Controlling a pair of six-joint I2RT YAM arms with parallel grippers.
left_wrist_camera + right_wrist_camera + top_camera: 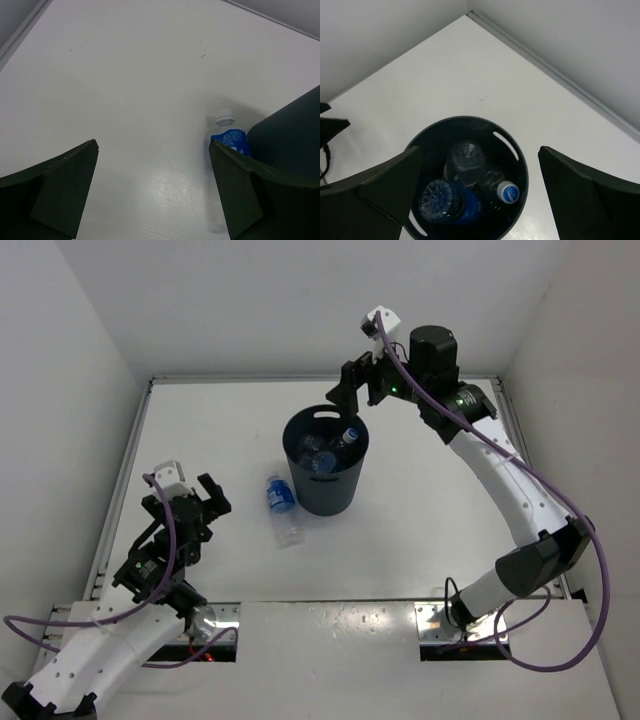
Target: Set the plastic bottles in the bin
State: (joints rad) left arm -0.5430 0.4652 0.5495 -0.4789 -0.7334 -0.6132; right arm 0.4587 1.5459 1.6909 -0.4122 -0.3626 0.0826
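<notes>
Spotted three bottles [464, 159] down inside the bin [325, 495], with the right gripper [355, 390] hanging above it, jaws spread wide, holding nothing. Also spotted another bottle [280, 496] lying on the table [200, 420] just beside the bin, left gripper [186, 502] wide open nearby, empty too.

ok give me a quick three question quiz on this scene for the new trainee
1. True or false: all the plastic bottles are already inside the bin.
2. Which gripper hangs above the bin? A. left B. right C. neither
3. How many plastic bottles show inside the bin in the right wrist view?
Key: 1. False: one bottle lies on the table beside the bin. 2. B, the right gripper, jaws open. 3. Three.
</notes>
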